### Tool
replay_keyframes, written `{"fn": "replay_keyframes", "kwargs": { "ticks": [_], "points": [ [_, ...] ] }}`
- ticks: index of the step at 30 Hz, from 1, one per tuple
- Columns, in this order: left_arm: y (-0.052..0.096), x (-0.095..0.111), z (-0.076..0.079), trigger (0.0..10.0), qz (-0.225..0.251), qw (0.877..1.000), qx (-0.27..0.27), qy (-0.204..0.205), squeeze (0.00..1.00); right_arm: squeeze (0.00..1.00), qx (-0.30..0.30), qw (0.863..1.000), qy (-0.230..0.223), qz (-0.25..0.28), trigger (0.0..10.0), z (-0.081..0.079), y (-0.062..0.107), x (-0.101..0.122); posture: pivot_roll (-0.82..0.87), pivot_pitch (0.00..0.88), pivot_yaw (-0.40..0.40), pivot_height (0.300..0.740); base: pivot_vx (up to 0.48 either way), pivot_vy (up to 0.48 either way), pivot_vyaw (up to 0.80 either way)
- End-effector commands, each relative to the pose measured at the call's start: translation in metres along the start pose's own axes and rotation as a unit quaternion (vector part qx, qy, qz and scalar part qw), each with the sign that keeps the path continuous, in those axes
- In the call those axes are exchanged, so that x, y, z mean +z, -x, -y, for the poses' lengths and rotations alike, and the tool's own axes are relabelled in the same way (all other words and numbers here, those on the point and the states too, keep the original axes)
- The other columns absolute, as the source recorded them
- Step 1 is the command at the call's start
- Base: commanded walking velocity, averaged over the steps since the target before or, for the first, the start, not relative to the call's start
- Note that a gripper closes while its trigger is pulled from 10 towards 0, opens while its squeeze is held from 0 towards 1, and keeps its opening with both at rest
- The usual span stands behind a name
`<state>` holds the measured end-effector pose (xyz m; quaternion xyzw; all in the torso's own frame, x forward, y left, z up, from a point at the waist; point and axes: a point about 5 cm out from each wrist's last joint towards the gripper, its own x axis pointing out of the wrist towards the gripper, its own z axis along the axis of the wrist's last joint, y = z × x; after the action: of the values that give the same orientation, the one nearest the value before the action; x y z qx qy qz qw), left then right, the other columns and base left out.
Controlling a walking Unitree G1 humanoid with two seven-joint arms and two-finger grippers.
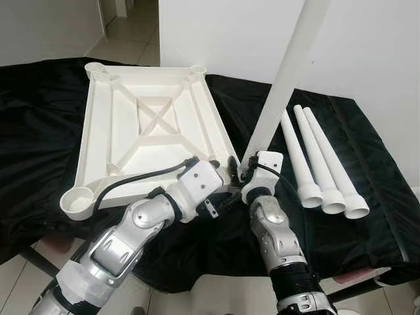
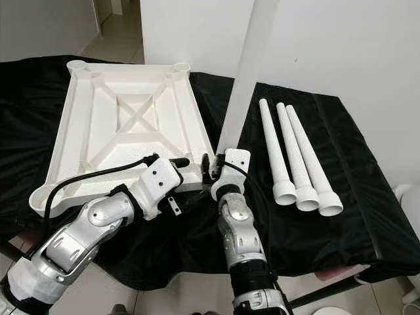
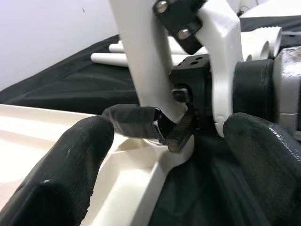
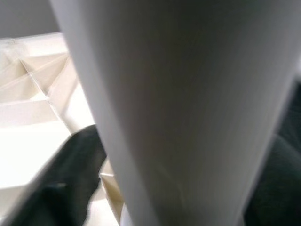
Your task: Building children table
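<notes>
Standing a white leg [image 1: 289, 72] upright at the near right corner of the upturned tabletop [image 1: 151, 125], on a black-draped table [image 1: 39, 131].

Right gripper [image 1: 244, 169] clamps the leg's lower end, fingers closed on it, leg tilting slightly to the right as it rises out of frame. Leg foot sits at the tabletop's near right corner socket; whether seated inside, can't tell. Left gripper [image 3: 146, 155] hovers just beside that corner, fingers [image 3: 61, 174] spread apart, holding nothing, pointed at the right gripper & leg base. Tabletop lies ribbed underside up, w/ round sockets at its corners, toward the table's left. Three spare legs [image 1: 321, 164] lie side by side near the table's right edge, flared ends toward the robot.
</notes>
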<state>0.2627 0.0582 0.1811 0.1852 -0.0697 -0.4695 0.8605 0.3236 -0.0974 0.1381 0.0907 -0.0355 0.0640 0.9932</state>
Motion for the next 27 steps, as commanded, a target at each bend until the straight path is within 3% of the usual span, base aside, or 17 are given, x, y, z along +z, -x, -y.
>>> {"fn": "replay_keyframes", "kwargs": {
  "ticks": [1,3,4,5,9,11,15,20,22,27],
  "points": [
    [0.0,-0.002,0.002,10.0,-0.003,1.0,-0.022,-0.003,0.0,1.0,0.018,1.0,0.004,-0.004,10.0,0.005,0.002,-0.001,0.08,0.034,-0.096,0.74,0.0,0.0,0.0],
    [0.0,-0.002,0.002,10.0,-0.003,1.0,-0.022,-0.003,0.0,1.0,0.033,0.999,0.009,-0.004,10.0,0.007,0.002,0.0,0.08,0.033,-0.095,0.74,0.0,0.0,0.0],
    [-0.001,-0.002,0.002,10.0,-0.003,1.0,-0.022,-0.003,0.0,0.89,0.042,0.999,0.015,-0.006,10.0,0.008,0.002,0.001,0.08,0.034,-0.094,0.74,0.0,0.0,0.0],
    [0.0,-0.002,0.002,10.0,-0.002,1.0,-0.024,-0.001,0.0,0.0,0.058,0.998,0.036,-0.008,10.0,0.014,0.001,0.002,0.08,0.033,-0.094,0.74,0.0,0.0,0.0],
    [0.0,-0.001,0.002,10.0,0.001,1.0,-0.026,0.004,0.0,0.0,0.083,0.995,0.054,-0.01,10.0,0.02,0.0,0.005,0.08,0.034,-0.091,0.74,0.0,0.0,0.0],
    [-0.001,0.0,0.002,10.0,0.001,1.0,-0.027,0.001,0.0,0.0,0.13,0.989,0.073,-0.004,10.0,0.023,-0.002,0.01,0.08,0.037,-0.088,0.74,0.0,0.0,0.0],
    [-0.001,0.0,0.002,10.0,0.001,1.0,-0.027,0.001,0.0,0.0,0.147,0.986,0.08,-0.003,10.0,0.025,-0.003,0.011,0.08,0.041,-0.086,0.74,0.0,0.0,0.0],
    [-0.002,0.0,0.001,10.0,0.002,1.0,-0.025,-0.001,0.0,0.0,0.208,0.971,0.12,-0.011,10.0,0.029,-0.007,0.015,0.07,0.048,-0.074,0.74,0.0,0.0,0.0],
    [-0.004,0.001,0.001,10.0,0.004,1.0,-0.025,-0.003,0.0,0.0,0.254,0.956,0.142,-0.026,10.0,0.033,-0.012,0.016,0.08,0.049,-0.072,0.74,0.0,0.0,0.0],
    [-0.005,0.002,0.001,10.0,0.005,1.0,-0.026,-0.004,0.0,0.0,0.274,0.948,0.156,-0.039,10.0,0.037,-0.017,0.015,0.08,0.056,-0.072,0.74,0.0,0.0,0.0]
  ]
}}
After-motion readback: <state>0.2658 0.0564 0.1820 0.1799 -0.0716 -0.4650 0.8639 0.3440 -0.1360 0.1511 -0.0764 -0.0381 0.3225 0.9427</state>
